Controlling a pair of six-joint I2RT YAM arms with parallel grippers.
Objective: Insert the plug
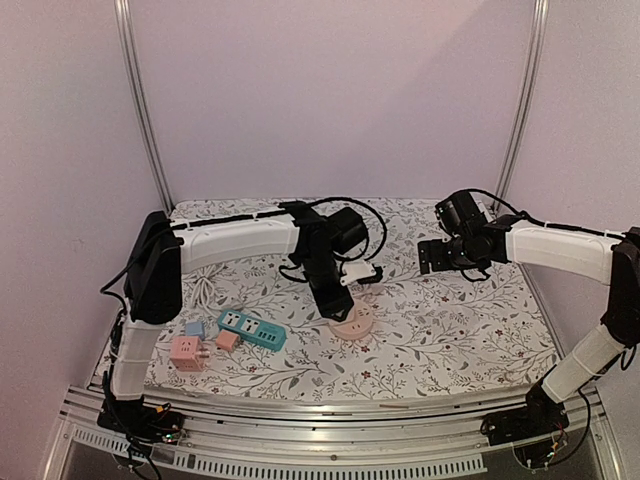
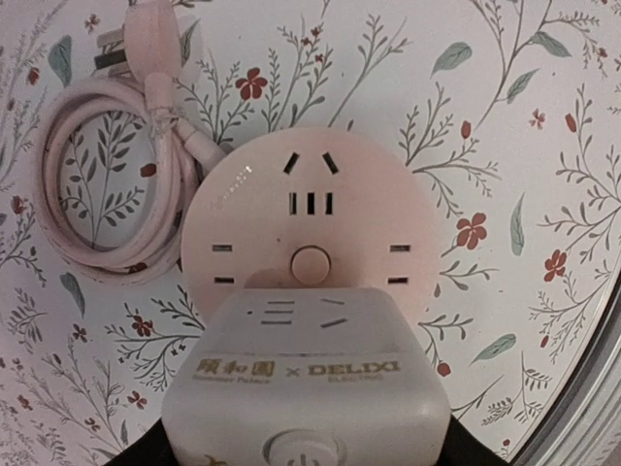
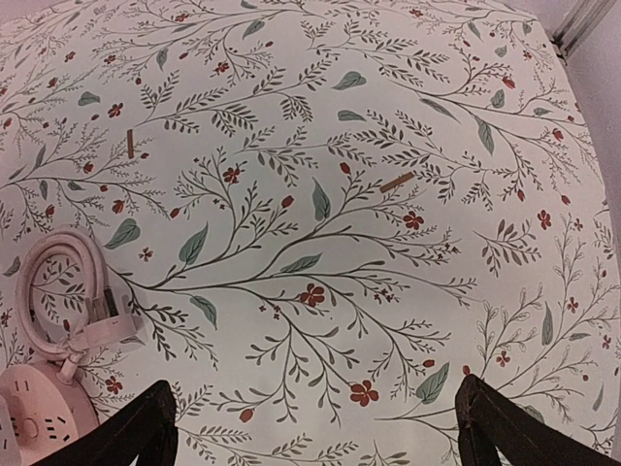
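1. White adapter block (image 2: 306,388), taken as the plug: held in the left jaws, which are closed partway on its sides. The printed face and round button point at the wrist camera. The prongs are hidden underneath.
2. Round pink socket (image 2: 310,233): flat on the desk (image 1: 450,330), at 12 o'clock from the block in the left wrist view. The block covers the socket's 6 o'clock rim. I cannot tell whether they touch.
3. Pink cord (image 2: 97,165): coiled at 9 to 10 o'clock of the socket, against its rim.
4. Right jaws: wide, holding nothing, over bare cloth at about 2 o'clock of the socket in the top view, well apart from it.
5. Teal power strip (image 1: 252,328) and pink cube (image 1: 187,352): at 8 to 9 o'clock of the socket, clear of the work.
6. Risks (judgement):
   - The block now sits toward the socket's rim. Pressing down there would miss the slots or land on the centre button.
   - Nothing braces the socket, so an off-centre push may slide or tip it.
   - The block's sides are smooth, so it could twist in the grip under load.
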